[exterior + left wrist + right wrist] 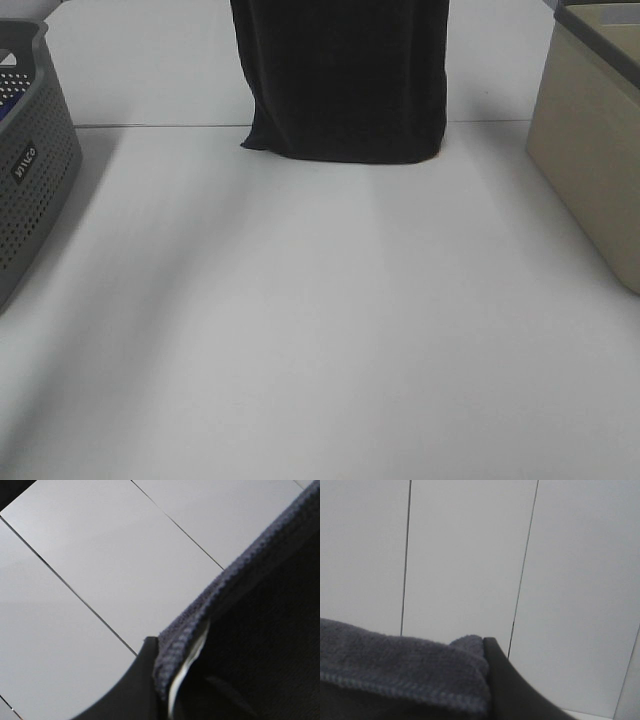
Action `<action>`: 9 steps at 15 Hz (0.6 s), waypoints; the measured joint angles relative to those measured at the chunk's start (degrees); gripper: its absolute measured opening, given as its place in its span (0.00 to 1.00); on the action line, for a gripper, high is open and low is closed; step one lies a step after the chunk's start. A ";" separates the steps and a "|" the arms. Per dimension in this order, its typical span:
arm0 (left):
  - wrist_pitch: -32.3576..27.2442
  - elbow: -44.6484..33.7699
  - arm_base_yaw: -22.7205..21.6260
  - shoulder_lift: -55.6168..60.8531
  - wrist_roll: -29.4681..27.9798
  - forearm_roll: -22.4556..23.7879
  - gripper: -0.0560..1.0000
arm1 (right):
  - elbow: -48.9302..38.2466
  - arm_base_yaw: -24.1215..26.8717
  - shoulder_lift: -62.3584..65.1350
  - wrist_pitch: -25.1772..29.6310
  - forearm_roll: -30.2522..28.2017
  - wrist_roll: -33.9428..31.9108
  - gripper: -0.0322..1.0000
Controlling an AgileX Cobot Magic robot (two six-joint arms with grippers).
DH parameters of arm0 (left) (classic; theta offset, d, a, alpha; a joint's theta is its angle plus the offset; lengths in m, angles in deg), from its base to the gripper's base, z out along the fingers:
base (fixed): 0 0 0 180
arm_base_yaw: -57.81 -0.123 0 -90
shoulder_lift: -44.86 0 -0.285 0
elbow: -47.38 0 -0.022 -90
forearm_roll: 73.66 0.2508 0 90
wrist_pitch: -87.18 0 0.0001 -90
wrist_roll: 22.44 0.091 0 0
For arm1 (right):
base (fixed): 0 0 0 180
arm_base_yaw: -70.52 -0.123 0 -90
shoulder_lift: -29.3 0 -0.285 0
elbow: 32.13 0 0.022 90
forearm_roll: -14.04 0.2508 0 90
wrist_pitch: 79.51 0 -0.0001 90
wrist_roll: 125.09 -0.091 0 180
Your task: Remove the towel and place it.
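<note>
The towel [345,80] is a dark charcoal-navy cloth that hangs down from above the top edge of the exterior view. Its lower end reaches the white table [320,330] at the far middle. Neither gripper shows in the exterior view. In the left wrist view my left gripper [161,656] is shut on the towel's stitched hem [240,580], with one dark finger [132,690] showing beside it. In the right wrist view my right gripper [487,652] is shut on the towel's edge [395,670], with one dark finger [515,692] showing.
A grey perforated basket [30,170] stands at the left edge of the table. A beige bin [590,150] stands at the right edge. A seam in the table runs across under the towel's lower end.
</note>
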 joint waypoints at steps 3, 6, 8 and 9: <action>-1.72 0.00 0.00 0.00 0.06 0.00 0.05 | 0.00 0.00 0.00 0.17 1.03 0.00 0.05; -10.03 0.00 0.00 0.57 0.06 -1.60 0.05 | 0.00 0.00 0.00 4.01 5.67 0.63 0.05; -21.43 0.00 0.00 1.78 0.06 -4.81 0.05 | 0.00 0.00 0.00 11.57 17.59 10.60 0.05; -27.27 0.00 0.00 2.75 0.06 -5.96 0.05 | 0.00 0.00 0.00 15.93 25.15 17.48 0.05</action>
